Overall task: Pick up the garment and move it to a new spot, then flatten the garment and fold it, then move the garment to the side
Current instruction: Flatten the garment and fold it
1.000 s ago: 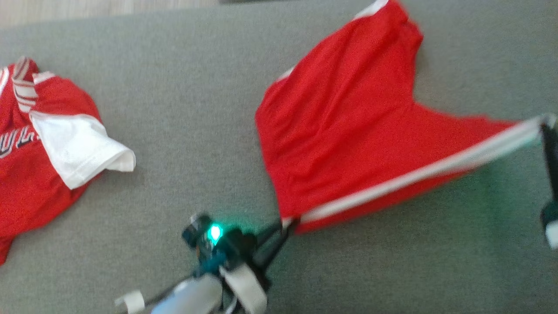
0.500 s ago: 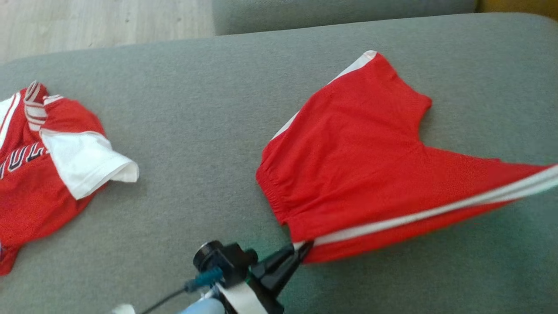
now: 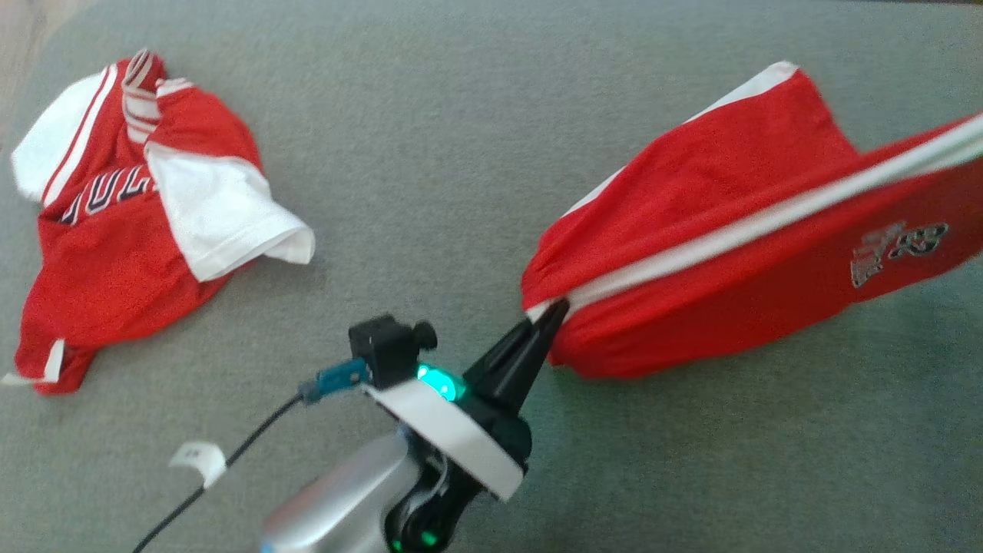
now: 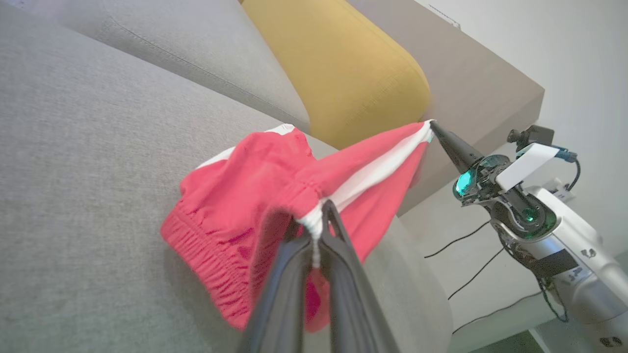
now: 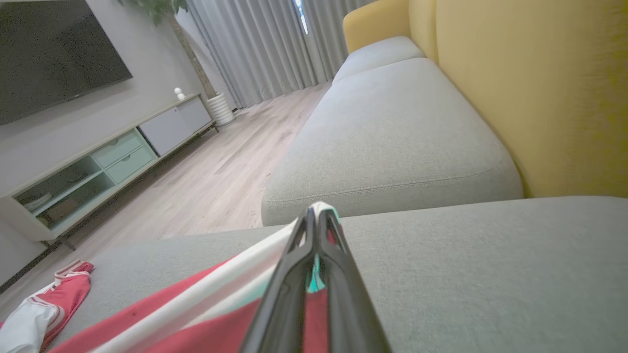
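Observation:
The garment is a pair of red shorts [image 3: 691,253] with a white side stripe and a dark print, held stretched between both grippers above the grey sofa seat [image 3: 430,115]. My left gripper [image 3: 551,311] is shut on the waistband end of the stripe; its wrist view shows that corner pinched in the same gripper [image 4: 319,211]. My right gripper [image 4: 431,125] is shut on the stripe's other end, up by the yellow backrest, and its own view shows the gripper [image 5: 318,213] clamping red and white cloth. The far leg of the shorts [image 4: 245,181] still rests on the cushion.
A red and white jersey [image 3: 130,223] lies crumpled at the seat's left. A yellow backrest [image 4: 343,63] and a brown side panel [image 4: 481,98] stand behind the shorts. Wood floor [image 5: 230,166] and a TV cabinet [image 5: 98,162] lie beyond the sofa.
The head camera has shifted. The striped edge of the shorts has been lifted higher, so the printed side now hangs facing me. Both grippers keep their hold.

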Available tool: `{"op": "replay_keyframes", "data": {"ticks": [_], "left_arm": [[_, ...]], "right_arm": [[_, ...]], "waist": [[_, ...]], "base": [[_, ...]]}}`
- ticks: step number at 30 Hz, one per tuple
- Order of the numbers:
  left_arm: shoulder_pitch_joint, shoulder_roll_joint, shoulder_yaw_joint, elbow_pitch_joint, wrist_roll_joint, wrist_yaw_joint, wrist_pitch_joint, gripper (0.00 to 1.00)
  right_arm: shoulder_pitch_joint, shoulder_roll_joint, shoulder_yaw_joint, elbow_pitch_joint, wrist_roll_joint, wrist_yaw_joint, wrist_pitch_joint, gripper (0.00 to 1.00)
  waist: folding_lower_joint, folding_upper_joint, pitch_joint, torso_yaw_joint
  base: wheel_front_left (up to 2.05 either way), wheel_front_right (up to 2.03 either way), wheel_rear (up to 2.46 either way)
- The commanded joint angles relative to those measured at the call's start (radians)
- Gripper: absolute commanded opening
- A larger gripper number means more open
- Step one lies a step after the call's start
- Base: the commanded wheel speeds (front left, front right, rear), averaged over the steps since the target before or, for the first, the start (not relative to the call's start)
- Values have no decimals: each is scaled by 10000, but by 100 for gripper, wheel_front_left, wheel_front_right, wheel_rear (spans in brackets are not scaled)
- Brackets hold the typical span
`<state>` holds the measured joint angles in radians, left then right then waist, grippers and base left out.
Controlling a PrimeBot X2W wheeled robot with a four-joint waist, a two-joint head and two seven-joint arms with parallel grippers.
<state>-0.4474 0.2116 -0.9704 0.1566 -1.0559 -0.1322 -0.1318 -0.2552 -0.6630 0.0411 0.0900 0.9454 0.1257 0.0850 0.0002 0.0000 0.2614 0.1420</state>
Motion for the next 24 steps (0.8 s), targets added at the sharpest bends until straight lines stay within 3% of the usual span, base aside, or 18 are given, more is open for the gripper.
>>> {"op": "replay_keyframes", "data": {"ticks": [1, 10, 17, 18, 20, 21, 23, 24], "left_arm": [[-434, -2, 318, -214, -169, 18, -40, 0], [-1649, -579, 184, 965, -1423, 17, -9, 0], [-2188, -906, 39, 1849, -1930, 16, -308, 0], [-2237, -922, 4, 1948, -1961, 16, -363, 0], [-2302, -914, -78, 2223, -1963, 16, -470, 0], [-2320, -912, -130, 2323, -1972, 16, -520, 7], [-2329, -895, -231, 2532, -1967, 16, -630, 29], [-2334, -881, -295, 2615, -1920, 16, -700, 46]], "right_arm": [[-329, -312, 95, -56, -117, 50, 136, 0], [-2920, -580, 1843, 1717, -574, 50, 1251, 0], [-4346, -496, 3265, 2972, -551, 50, 1224, 0], [-4491, -500, 3514, 3017, -518, 50, 1127, 7], [-4729, -501, 3880, 3260, -425, 50, 896, 68], [-4838, -502, 4060, 3370, -405, 50, 744, 100], [-5004, -461, 4342, 3622, -275, 50, 437, 100], [-5053, -447, 4499, 3704, -178, 50, 298, 100]], "waist": [[-2, 0, 333, 333], [-2, 0, 1220, 874], [-2, 0, 1527, 1067], [-2, 0, 1550, 1068], [-2, 0, 1570, 1049], [-2, 0, 1573, 1034], [-2, 0, 1554, 991], [-2, 0, 1529, 964]], "base": [[0, 0, 0], [0, 0, 0], [0, 0, 0], [0, 0, 0], [0, 0, 0], [0, 0, 0], [0, 0, 0], [0, 0, 0]]}}
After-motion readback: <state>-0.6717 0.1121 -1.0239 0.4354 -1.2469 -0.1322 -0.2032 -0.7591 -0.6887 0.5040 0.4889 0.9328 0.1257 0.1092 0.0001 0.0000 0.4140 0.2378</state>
